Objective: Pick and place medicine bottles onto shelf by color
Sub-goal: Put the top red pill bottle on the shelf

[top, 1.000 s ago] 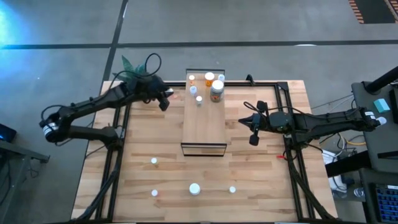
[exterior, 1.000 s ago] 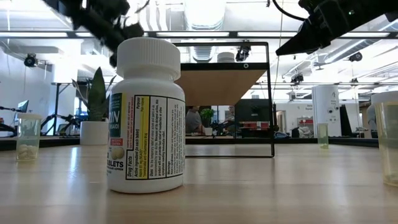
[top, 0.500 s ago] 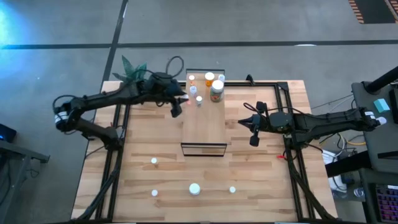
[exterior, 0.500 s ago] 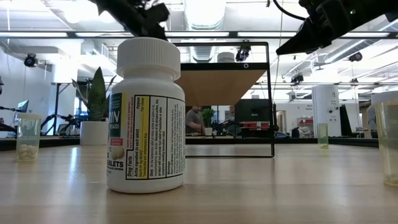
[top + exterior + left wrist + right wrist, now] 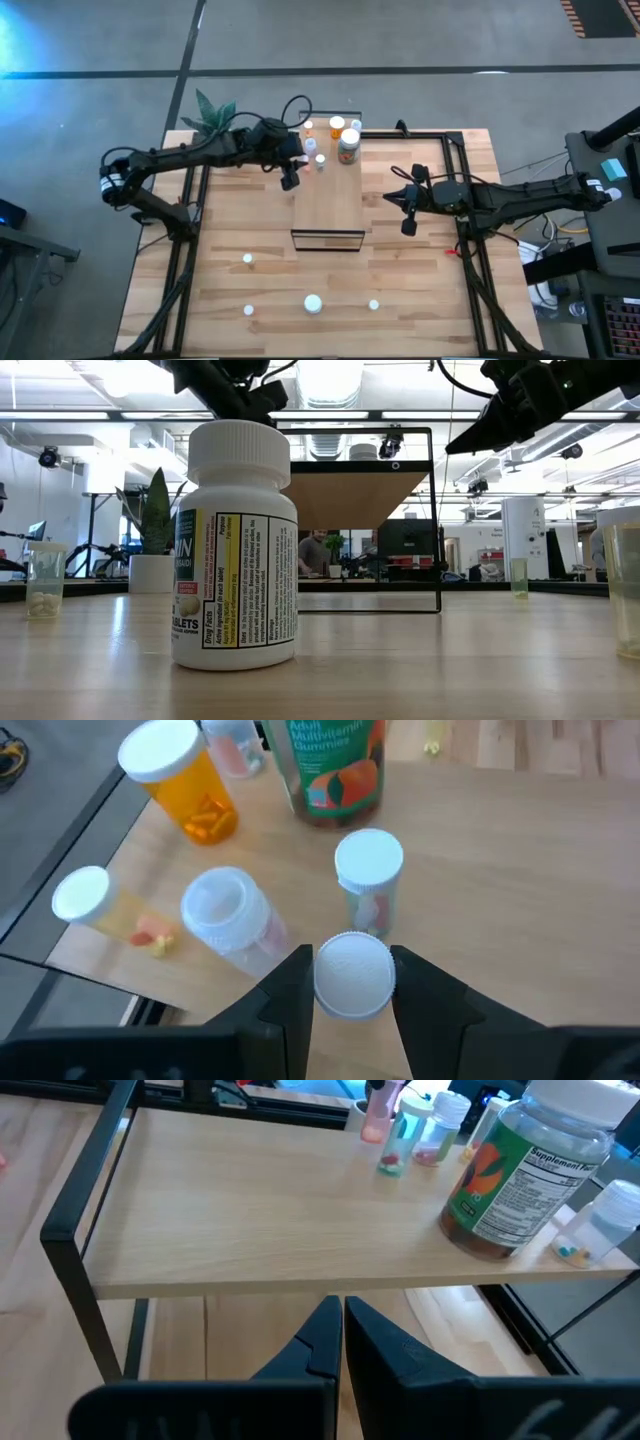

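Note:
The shelf (image 5: pixel 328 200) is a long wood-topped stand with a black frame in the middle of the table. Several medicine bottles stand at its far end, among them an orange bottle (image 5: pixel 185 782), a wide gummies jar (image 5: pixel 348 146) and a clear bottle (image 5: pixel 368 872). My left gripper (image 5: pixel 290 177) is at the shelf's left edge near that group, shut on a white-capped bottle (image 5: pixel 352 976). My right gripper (image 5: pixel 407 208) hangs shut off the shelf's right side, holding nothing. More white-capped bottles stand on the near half of the table, one of them a large white one (image 5: pixel 235 545). My left gripper pinches the white-capped bottle by its cap (image 5: pixel 352 952), one finger (image 5: pixel 290 992) on either side. The fingers come from above, slanting down toward the shelf top. The bottle's body is hidden under the cap, and I cannot tell whether its base rests on the shelf.
A potted plant (image 5: pixel 212 108) stands at the table's far left corner, behind the left arm. Black frame rails (image 5: pixel 462 190) run along the table on both sides of the shelf. A clear bottle (image 5: pixel 228 910) and another upright one (image 5: pixel 100 900) sit close to the held bottle.
My left gripper has moved toward the table's right, from near the plant to the shelf's left edge at its far end, carrying the bottle with it.

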